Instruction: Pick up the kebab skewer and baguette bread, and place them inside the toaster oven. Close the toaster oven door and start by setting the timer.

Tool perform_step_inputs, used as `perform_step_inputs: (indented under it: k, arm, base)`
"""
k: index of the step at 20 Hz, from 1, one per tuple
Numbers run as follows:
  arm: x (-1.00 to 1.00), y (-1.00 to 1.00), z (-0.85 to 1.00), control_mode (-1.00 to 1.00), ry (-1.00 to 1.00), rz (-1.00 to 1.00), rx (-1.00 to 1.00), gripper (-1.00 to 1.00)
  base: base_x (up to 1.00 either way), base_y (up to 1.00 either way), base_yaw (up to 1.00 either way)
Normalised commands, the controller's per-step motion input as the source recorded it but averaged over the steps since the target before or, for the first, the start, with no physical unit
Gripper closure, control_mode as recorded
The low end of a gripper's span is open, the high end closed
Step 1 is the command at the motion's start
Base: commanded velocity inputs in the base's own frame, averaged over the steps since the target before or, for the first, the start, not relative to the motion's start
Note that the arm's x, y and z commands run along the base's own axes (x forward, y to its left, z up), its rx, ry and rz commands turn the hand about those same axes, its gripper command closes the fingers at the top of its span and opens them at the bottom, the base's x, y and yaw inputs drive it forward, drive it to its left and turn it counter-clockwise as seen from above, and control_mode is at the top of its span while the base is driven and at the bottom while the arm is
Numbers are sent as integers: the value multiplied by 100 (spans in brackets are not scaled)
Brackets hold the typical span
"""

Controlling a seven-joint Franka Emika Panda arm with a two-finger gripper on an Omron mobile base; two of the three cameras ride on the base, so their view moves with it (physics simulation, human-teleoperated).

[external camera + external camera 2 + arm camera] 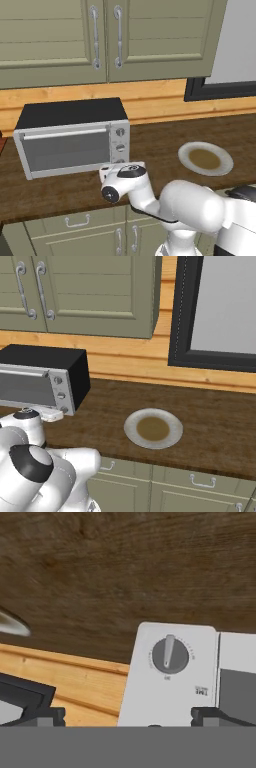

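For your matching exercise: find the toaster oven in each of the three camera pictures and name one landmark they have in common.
Left base view: toaster oven at centre-left on the counter, door shut.
Right base view: at the left edge, knob column facing the plate.
Hand view: its lower front at bottom right, upside down, with one knob.
Shared landmark: the dark wooden counter.

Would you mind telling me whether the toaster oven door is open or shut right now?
Shut. The toaster oven door stands upright and flush with the silver front, its bar handle along the top edge, beside the knob column.
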Motion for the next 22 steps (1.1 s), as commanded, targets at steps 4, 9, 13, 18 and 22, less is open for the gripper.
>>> perform_step_inputs:
  k: [4,9,13,18,22]
  arm:
    - [2,-20,-23,-100,0,8,0,-100]
    - [7,-34,-29,-100,0,6,0,-100]
    - [2,-43,-29,-100,0,6,0,-100]
    - [6,-44,-27,-100,0,6,0,-100]
    - [12,-41,-24,-100,0,7,0,-100]
  base:
    - [0,0,0]
    - [0,0,0]
    - [0,0,0]
    - [0,0,0]
    - [0,0,0]
